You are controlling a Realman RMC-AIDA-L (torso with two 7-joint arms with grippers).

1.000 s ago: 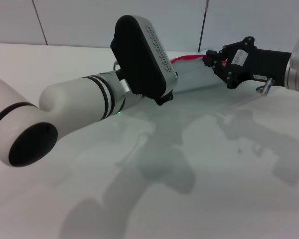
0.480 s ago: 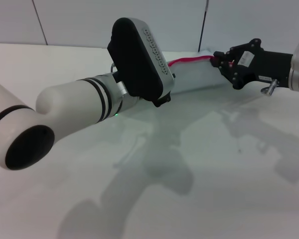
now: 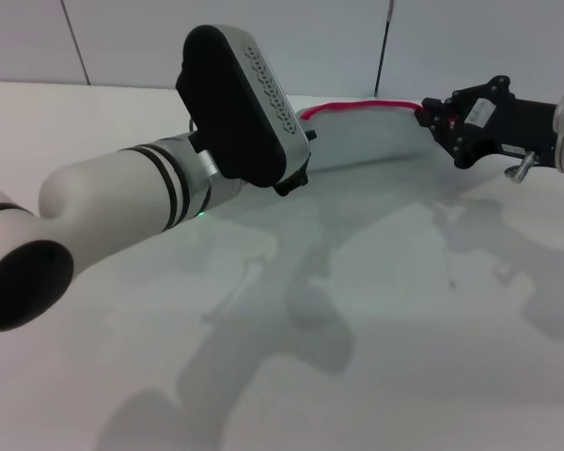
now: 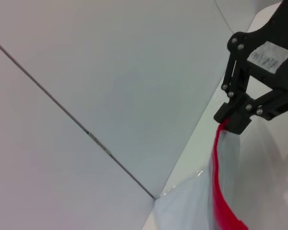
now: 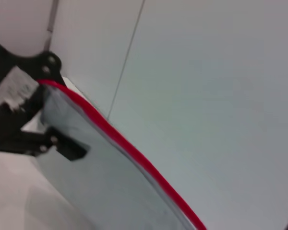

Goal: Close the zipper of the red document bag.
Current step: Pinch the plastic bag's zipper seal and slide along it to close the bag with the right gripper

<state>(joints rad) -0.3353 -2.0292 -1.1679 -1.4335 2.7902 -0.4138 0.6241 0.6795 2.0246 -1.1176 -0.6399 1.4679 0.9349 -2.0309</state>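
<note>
The red document bag (image 3: 371,141), a pale translucent pouch, is held up off the white table (image 3: 376,310) between my two grippers. Its zipper (image 3: 357,105) is a thin red strip along the top edge. My right gripper (image 3: 430,115) is shut on the zipper's right end, and the slider is hidden between its fingers. The left wrist view shows that gripper (image 4: 230,122) pinching the red strip (image 4: 220,187). My left gripper is hidden behind its black wrist (image 3: 240,108) in the head view. In the right wrist view the left gripper (image 5: 48,108) clamps the bag's far end by the zipper (image 5: 129,148).
My left forearm (image 3: 122,202) crosses the front left of the table at a slant. A white panelled wall (image 3: 310,42) stands close behind the bag. The arms cast shadows over the bare table in front.
My right gripper has moved to the right along the bag's top edge, and more red strip now shows between the grippers. The left arm has shifted slightly left.
</note>
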